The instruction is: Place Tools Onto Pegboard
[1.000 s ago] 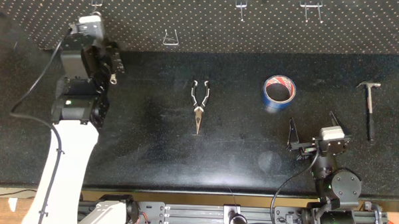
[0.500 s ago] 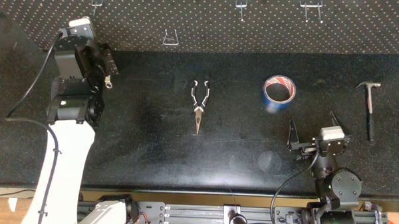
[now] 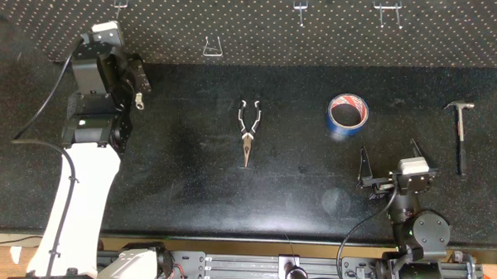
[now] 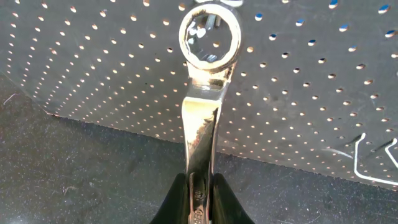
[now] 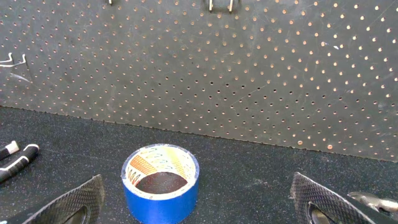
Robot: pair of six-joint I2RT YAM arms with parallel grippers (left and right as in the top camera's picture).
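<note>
Wrench (image 4: 202, 118): shiny chrome, flat shank, closed ring end w/ toothed inner edge. Left gripper (image 4: 198, 188) is clamped narrow on the lower shank, so the shank runs straight out from between the fingers and the ring end points away from the gripper, up in front of the pegboard (image 4: 298, 93). Can't tell if the ring touches the board. The wrench is off the table (image 3: 189, 179), at the far left, close to the board. A wire hook (image 4: 373, 158) hangs on the board to the right of it. Right gripper (image 5: 199, 190) is spread wide w/ nothing in it, low at near right. Blue tape roll (image 5: 160, 183) stands on the table just beyond its fingers. Pliers (image 3: 248, 127) lie mid-table, hammer (image 3: 460, 134) at far right.
</note>
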